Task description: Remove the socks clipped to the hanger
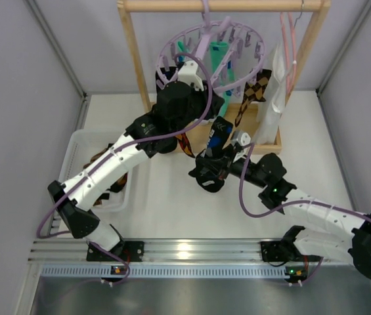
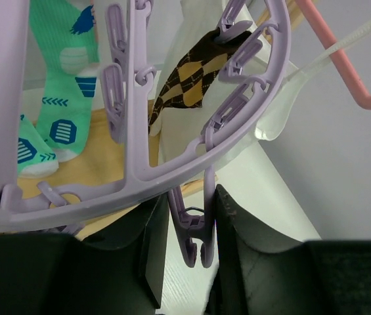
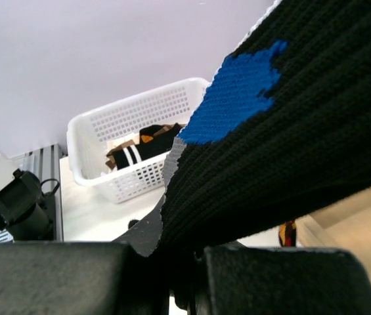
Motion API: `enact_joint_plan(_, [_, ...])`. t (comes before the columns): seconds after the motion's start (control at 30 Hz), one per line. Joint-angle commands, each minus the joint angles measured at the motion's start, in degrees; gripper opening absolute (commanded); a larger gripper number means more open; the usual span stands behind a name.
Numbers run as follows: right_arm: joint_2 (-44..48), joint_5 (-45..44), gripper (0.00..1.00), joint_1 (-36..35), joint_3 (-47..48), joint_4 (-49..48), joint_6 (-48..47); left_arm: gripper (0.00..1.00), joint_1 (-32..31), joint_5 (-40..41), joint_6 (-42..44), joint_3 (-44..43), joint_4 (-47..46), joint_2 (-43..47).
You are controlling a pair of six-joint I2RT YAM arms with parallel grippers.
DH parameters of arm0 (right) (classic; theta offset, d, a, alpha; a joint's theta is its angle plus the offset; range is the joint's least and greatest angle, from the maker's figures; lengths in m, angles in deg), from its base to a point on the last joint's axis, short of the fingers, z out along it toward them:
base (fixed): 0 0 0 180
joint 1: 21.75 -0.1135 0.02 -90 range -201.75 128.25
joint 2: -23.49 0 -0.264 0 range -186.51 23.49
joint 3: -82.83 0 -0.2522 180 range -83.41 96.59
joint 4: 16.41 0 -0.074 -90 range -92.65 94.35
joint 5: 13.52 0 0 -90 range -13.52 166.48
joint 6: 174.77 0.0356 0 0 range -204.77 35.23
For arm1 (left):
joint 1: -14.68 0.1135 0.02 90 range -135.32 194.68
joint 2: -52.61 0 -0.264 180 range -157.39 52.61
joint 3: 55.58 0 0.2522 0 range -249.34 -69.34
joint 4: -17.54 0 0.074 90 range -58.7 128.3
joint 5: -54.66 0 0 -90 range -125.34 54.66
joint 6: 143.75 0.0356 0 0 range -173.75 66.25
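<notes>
The hanger (image 1: 201, 44) hangs from the wooden rack (image 1: 224, 5), and the left claw (image 2: 192, 252) sits directly beneath its ring. Only the left wrist view shows the detail. One clip peg (image 2: 195, 226) dangles between the two fingers (image 2: 149, 252), which stand narrowed close on either side of it. Whether they press the peg cannot be told.

Above and left of this claw hang the teal socks (image 2: 64, 85), printed with blue hexagon badges and chevrons; any lettering is too small to read. Above the claw, on the far rim, the diamond-check sock (image 2: 192, 72) is clipped. The pink wire hanger (image 2: 349, 72) lies up and to the right.

The right wrist view and the top external view show the right claw (image 3: 185, 282) clamped fully on the black-blue sock (image 3: 290, 131), which rises from between its jaws. Beyond and left of that claw, a white basket (image 3: 90, 141) stands on the worktop (image 1: 172, 203) and holds socks.
</notes>
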Motion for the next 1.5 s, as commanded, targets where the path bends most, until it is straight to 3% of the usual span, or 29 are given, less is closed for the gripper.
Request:
enact_joint_plan(0.0, [2.0, 1.1, 0.00, -1.4, -1.2, -1.0, -1.0, 0.17, 0.2, 1.7, 1.8, -3.2, -5.3, -0.5])
enact_joint_plan(0.2, [4.5, -1.5, 0.00, -1.5, -6.8, -1.4, -0.6, 0.00, 0.2, 2.5, 2.6, -3.5, -5.3, -0.7])
enact_joint_plan(0.23, [4.8, -2.4, 0.01, -1.5, -7.8, -1.5, 0.2, 0.06, 0.2, 2.3, 2.7, -3.2, -5.3, -0.6])
enact_joint_plan(0.3, [5.8, -3.5, 0.00, -1.4, -9.7, -1.2, 0.8, 0.30, 0.2, 1.8, 2.6, -2.1, -5.2, -0.1])
enact_joint_plan(0.4, [7.2, -5.3, 0.00, -1.4, -11.4, -0.3, 2.2, 0.53, 0.2, 0.2, 2.9, -0.7, -5.1, 1.4])
enact_joint_plan(0.47, [8.7, -6.7, 0.00, -1.5, -11.6, 1.4, 3.1, 0.83, 0.2, -0.2, 4.5, 1.7, -5.1, 2.6])
enact_joint_plan(0.57, [9.5, -8.1, 0.00, -1.4, -9.5, 5.6, 4.4, 0.97, 0.2, 3.9, 7.0, 6.8, -4.1, 7.3])
enact_joint_plan(0.8, [5.3, -8.2, 0.00, -1.6, -0.2, 11.4, 7.5, 0.98, 0.2, 22.0, 9.1, 17.7, 6.8, 24.2])
enact_joint_plan(1.03, [-7.9, -11.8, 0.00, -9.0, 14.1, 9.0, 12.5, 0.99, 0.2, 37.6, 7.7, 15.5, 21.0, 37.4])
enact_joint_plan(1.23, [-24.7, -13.9, 0.00, -17.4, 36.7, 8.8, 13.0, 0.98, 0.2, 48.6, 11.1, 10.3, 25.7, 42.2])
enact_joint_plan(1.47, [-46.3, -12.9, 0.00, -23.7, 62.2, 17.6, 8.6, 0.99, 0.3, 51.5, 15.0, 8.1, 26.1, 46.4])
